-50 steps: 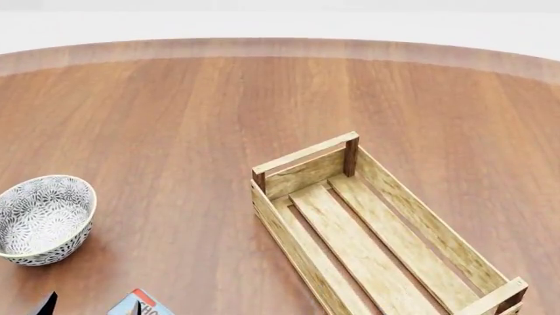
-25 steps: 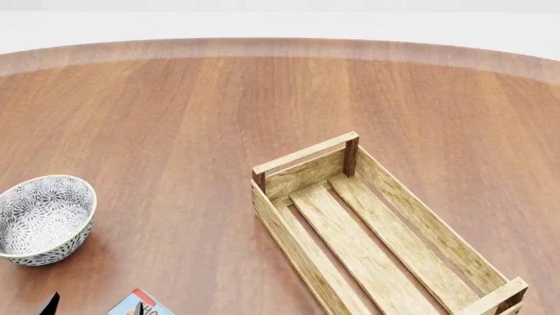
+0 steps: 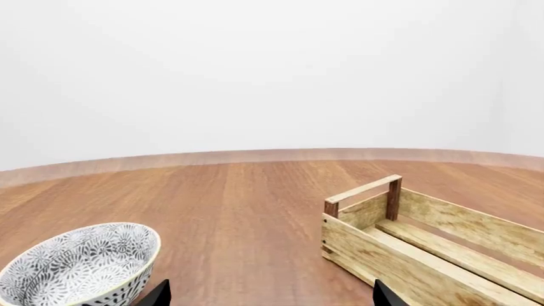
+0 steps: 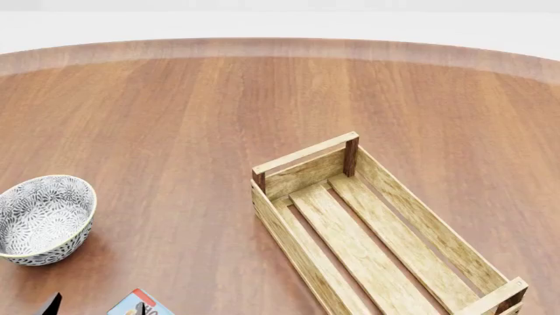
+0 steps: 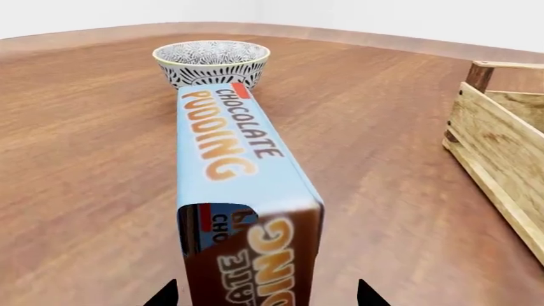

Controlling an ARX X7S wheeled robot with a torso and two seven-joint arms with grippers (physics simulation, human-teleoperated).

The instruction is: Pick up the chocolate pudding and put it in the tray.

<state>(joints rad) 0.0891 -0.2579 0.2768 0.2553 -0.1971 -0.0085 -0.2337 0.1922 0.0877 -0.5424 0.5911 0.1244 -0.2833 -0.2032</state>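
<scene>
The chocolate pudding (image 5: pixel 229 153) is a light blue carton with orange lettering and dark brown sides, standing on its long narrow edge on the table. My right gripper (image 5: pixel 264 294) is open, with a fingertip on each side of the carton's near end and a gap at both. In the head view only a corner of the pudding (image 4: pixel 131 305) shows at the bottom edge, and the right gripper is out of frame. The wooden slat tray (image 4: pixel 306 157) stands empty to the right. My left gripper (image 3: pixel 269 294) is open and empty over bare table; its tips (image 4: pixel 52 304) show in the head view.
A round patterned bowl (image 4: pixel 44 216) stands at the left, beyond the pudding's far end in the right wrist view (image 5: pixel 211 60) and close to my left fingertip (image 3: pixel 157 294). The tray also shows in both wrist views (image 3: pixel 361 189) (image 5: pixel 501 146).
The left gripper's fingertip has edged very slightly right in the head view. The pudding, bowl and tray have not moved.
</scene>
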